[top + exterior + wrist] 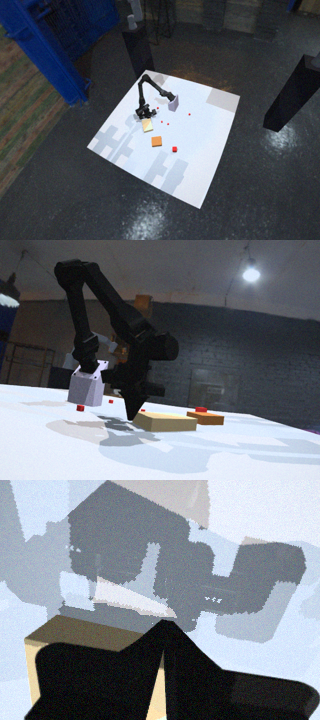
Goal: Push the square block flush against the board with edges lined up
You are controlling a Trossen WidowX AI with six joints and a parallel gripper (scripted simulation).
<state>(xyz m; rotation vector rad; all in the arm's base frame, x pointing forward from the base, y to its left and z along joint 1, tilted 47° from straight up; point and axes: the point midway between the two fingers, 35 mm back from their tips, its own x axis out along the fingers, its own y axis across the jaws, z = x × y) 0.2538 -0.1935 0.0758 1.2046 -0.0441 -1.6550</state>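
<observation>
Your orange square block [156,141] [208,418] lies flat on the white bench [196,134] [51,459] [280,510], a short way past the far end of the yellow board [147,126] [173,423] [90,632]. The two do not touch, and the block sits off to one side, so no edges match up yet. The board lies flat too, and it looks turned a little differently from the block.

Your fingers [148,117] [130,418] are shut tight with nothing in them. They point down low, right by the board's end that is away from the block. That makes sense to me: shut, they make one firm tip for pushing, and from there you can slide the board toward the block without lifting it.

You will likely need to push it sideways as well, so the edges line up. If you push off the middle, the board may spin. If you hit the block crooked, only a corner may touch.

A red cube [174,149] [201,409] sits near the block, so keep your push away from it. Once a whole side touches, back away.
</observation>
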